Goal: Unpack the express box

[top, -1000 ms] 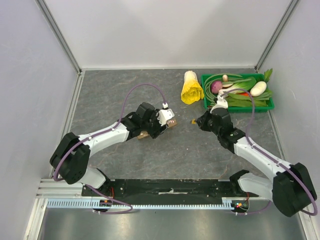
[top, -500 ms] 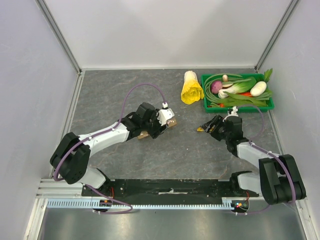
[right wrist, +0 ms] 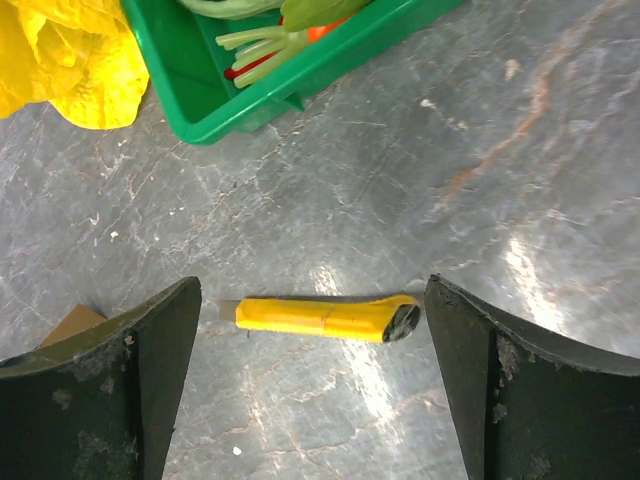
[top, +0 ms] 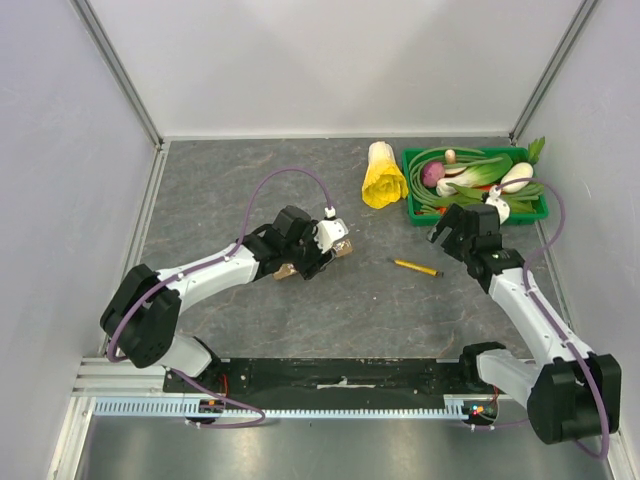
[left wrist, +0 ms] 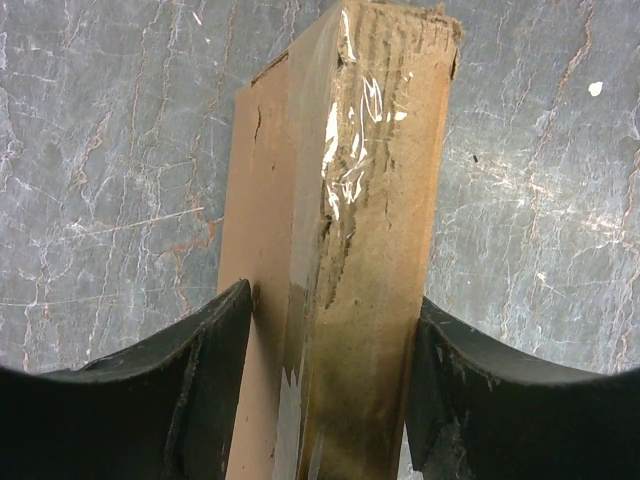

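The express box (left wrist: 370,200) is brown cardboard with torn clear tape along its edge. It stands on edge between the fingers of my left gripper (left wrist: 330,380), which is shut on its two sides. From above, the box (top: 341,246) pokes out past the left gripper (top: 322,250) at the table's middle. A yellow utility knife (right wrist: 320,317) lies flat on the table, untouched, below my right gripper (right wrist: 311,290), whose jaws stand wide open and empty. In the top view the knife (top: 415,266) lies left of and nearer than the right gripper (top: 450,228).
A green tray (top: 410,200) of vegetables stands at the back right, and its corner (right wrist: 200,100) shows just beyond the knife. A yellow leafy vegetable (top: 382,178) lies left of the tray. White walls close in the table on three sides.
My right gripper has opened and let go of the yellow knife, which now lies on the table. The right arm drew back toward the tray. The left arm and box stayed put.
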`<state>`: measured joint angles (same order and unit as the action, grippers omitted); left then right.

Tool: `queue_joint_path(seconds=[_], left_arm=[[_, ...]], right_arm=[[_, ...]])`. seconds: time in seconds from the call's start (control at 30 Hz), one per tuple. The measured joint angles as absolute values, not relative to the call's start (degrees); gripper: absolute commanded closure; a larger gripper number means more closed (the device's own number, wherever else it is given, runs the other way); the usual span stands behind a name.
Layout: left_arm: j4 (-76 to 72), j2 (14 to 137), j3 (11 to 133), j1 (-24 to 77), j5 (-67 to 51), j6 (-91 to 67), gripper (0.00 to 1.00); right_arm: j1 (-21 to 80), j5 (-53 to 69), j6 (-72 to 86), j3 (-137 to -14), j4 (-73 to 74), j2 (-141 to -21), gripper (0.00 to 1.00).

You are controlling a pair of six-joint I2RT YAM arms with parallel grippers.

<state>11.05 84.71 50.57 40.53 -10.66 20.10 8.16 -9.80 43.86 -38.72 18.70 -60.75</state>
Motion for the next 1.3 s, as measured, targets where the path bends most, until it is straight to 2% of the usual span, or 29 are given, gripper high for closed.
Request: queue_joint_path(seconds=[0.2, 0.23, 0.33, 0.7, 0.73, 0.8, 0.83, 0.9, 0.93, 0.97, 1.0, 1.03, 1.1, 1.13, 1.17, 1.2, 1.23, 1.3], left_arm=[[11.51, 84.53, 50.59, 40.53, -10.81, 20.05, 0.35], [11.94, 84.20, 50.59, 40.53, -10.98, 19.99, 0.26], [14.04, 82.70, 50.59, 40.51, -12.56, 19.31, 0.20], [17.50, 67.79, 49.82, 40.53, -19.22, 14.39, 0.16], [17.41, 66.83, 49.50, 40.53, -18.81, 13.37, 0.09], [17.47, 65.25, 48.73, 40.56, -15.07, 10.74, 0.04], [17.58, 64.90, 48.51, 40.53, -13.69, 9.72, 0.04], [17.93, 64.71, 48.38, 40.51, -9.21, 6.55, 0.03], [18.11, 64.71, 48.38, 40.47, -7.84, 5.41, 0.03], [18.50, 64.71, 48.38, 40.47, -6.39, 4.25, 0.03], [18.96, 64.71, 48.38, 40.45, -5.43, 3.14, 0.08], [19.62, 64.73, 48.38, 40.34, -4.56, 2.09, 0.23], [21.30, 64.73, 48.36, 40.23, -3.99, -0.91, 0.34], [21.80, 64.73, 48.34, 40.23, -3.95, -2.02, 0.46], [22.39, 64.60, 48.16, 40.21, -4.67, -3.64, 0.53], [22.72, 64.23, 47.57, 40.18, -5.45, -5.50, 0.71], [23.07, 63.55, 46.65, 40.21, -6.74, -7.07, 0.75], [24.34, 61.78, 44.56, 40.14, -10.37, -9.69, 0.77]], right_arm=[[8.08, -12.05, 41.80, -43.72, 25.54, -58.08, 0.02], [8.08, -11.49, 41.10, -44.42, 25.56, -58.00, 0.02], [8.10, -8.97, 39.75, -45.15, 25.23, -58.46, 0.02], [15.66, -4.29, 37.28, -47.11, 23.09, -66.26, 0.02], [17.08, -4.21, 36.86, -48.01, 22.68, -67.44, 0.02], [20.36, -3.84, 35.66, -50.02, 21.41, -70.22, 0.04], [22.04, -3.66, 34.92, -50.98, 20.73, -71.64, 0.10], [25.34, -2.79, 33.30, -52.73, 18.90, -74.67, 0.14], [26.59, -2.39, 32.69, -53.43, 18.37, -75.90, 0.21], [28.62, -1.87, 31.57, -54.72, 17.54, -78.17, 0.22], [29.85, -1.41, 30.74, -55.61, 16.99, -79.96, 0.23], [31.20, -0.84, 29.82, -56.55, 16.45, -81.87, 0.26], [33.43, 0.30, 28.29, -57.87, 15.27, -85.34, 0.30], [34.54, 0.82, 27.40, -58.50, 15.03, -86.96, 0.32], [35.53, 1.45, 26.59, -59.16, 14.70, -88.60, 0.32], [36.47, 1.96, 25.71, -60.14, 14.59, -90.59, 0.35], [37.26, 2.46, 25.04, -61.08, 14.35, -92.36, 0.36], [38.33, 3.25, 23.97, -62.94, 13.85, -95.66, 0.41]])
